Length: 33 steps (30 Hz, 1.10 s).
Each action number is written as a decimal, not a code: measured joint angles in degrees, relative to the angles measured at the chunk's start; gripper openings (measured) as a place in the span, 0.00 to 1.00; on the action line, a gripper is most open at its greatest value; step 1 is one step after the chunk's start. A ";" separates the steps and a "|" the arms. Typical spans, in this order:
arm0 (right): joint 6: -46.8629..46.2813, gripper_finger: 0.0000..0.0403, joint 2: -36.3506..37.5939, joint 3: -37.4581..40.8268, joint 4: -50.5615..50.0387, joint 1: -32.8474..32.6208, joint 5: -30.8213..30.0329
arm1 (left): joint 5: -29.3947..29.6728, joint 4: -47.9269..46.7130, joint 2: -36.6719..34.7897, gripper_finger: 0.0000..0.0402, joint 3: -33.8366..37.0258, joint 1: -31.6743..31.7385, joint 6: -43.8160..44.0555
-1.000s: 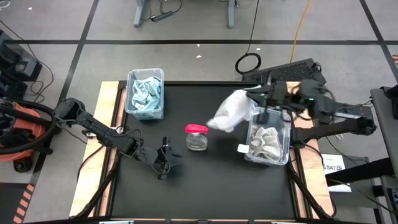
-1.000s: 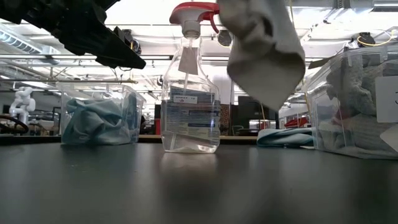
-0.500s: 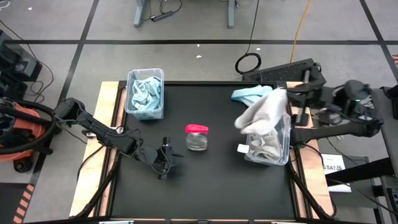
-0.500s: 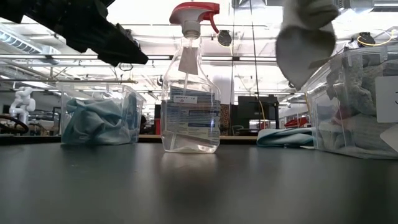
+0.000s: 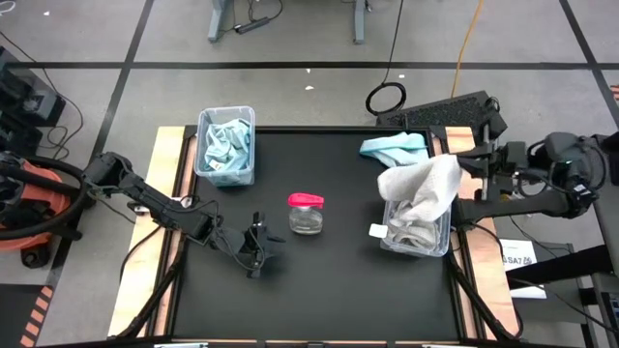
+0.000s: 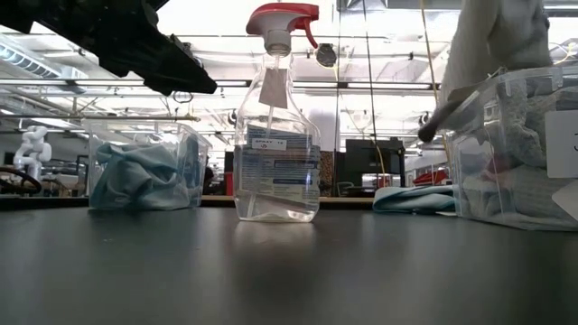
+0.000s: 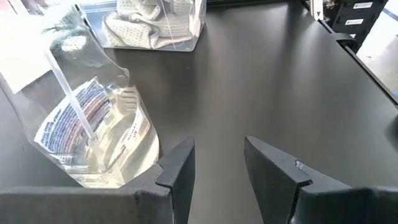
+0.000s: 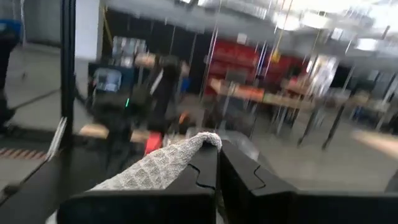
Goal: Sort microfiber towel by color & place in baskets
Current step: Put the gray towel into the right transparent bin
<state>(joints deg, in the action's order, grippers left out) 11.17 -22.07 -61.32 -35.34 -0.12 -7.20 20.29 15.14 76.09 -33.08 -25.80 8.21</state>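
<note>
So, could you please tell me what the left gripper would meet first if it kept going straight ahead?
Probably nothing soon: the left gripper points across bare table, passing beside the spray bottle; depth is uncertain.

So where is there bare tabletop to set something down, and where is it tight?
Free: the near strip of the black table, and the middle between the blue-towel basket and the loose blue towel. Tight: the right edge, where the right gripper holds a white towel over the white-towel basket, and around the spray bottle beside the left gripper.
</note>
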 joint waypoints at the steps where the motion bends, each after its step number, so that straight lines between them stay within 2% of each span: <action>1: -1.17 0.00 0.11 0.00 -2.39 0.00 -0.02 | 0.12 0.02 0.00 0.37 0.00 0.00 0.00; 9: -10.14 0.00 -1.95 0.00 -20.42 0.00 -0.83 | 1.29 0.46 0.00 0.37 0.00 0.03 -0.02; 12: -13.09 0.00 -3.51 1.15 -23.81 0.00 -0.83 | 1.30 0.83 0.00 0.37 0.00 0.50 0.04; 24: -19.42 0.00 -12.47 13.80 -25.15 0.00 -0.21 | 1.30 1.03 0.00 0.37 -0.01 2.21 -0.01; 33: -24.69 0.00 -22.05 17.06 -27.90 0.02 0.79 | 1.27 1.01 0.00 0.37 0.00 2.21 -1.25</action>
<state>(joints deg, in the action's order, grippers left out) -13.52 -44.12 -44.26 -63.24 -0.10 -6.42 21.56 16.14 76.09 -33.08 -23.59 6.95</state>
